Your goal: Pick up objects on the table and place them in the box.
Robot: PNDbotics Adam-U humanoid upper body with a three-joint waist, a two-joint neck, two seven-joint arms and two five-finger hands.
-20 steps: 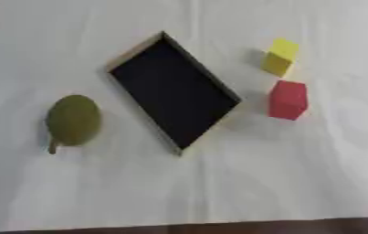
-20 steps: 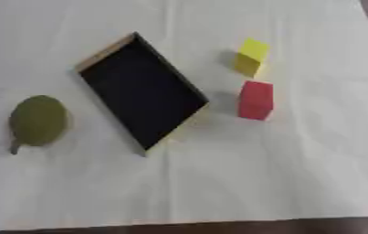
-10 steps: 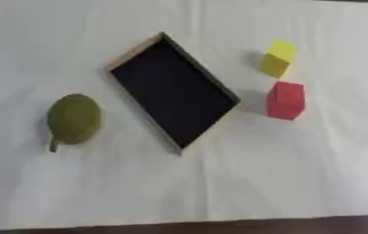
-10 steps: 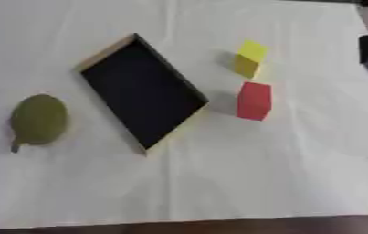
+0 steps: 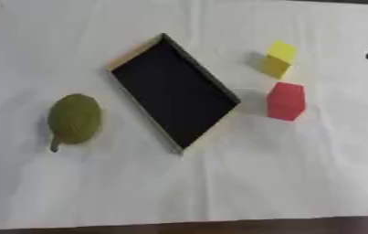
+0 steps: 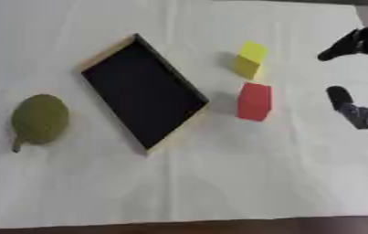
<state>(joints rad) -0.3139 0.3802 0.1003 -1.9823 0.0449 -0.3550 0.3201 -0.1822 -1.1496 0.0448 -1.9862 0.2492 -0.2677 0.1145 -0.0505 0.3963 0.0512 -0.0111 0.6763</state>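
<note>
A shallow box (image 5: 175, 93) with a black inside and a light wooden rim lies askew in the middle of the white cloth. Left of it rests a green pear-like fruit (image 5: 74, 119) with a short stem. Right of the box stand a yellow block (image 6: 250, 60) and, nearer to me, a red block (image 6: 254, 101). My right hand (image 6: 356, 107) enters at the right edge, open, with a finger and the thumb spread apart, well to the right of both blocks and touching neither. Nothing is in the box. My left hand does not show.
The white cloth (image 5: 218, 192) covers the table; its front edge runs along the bottom of the view, with dark table below it.
My right hand has come into view at the right edge, coming down and turning. The box, fruit and blocks lie where they were.
</note>
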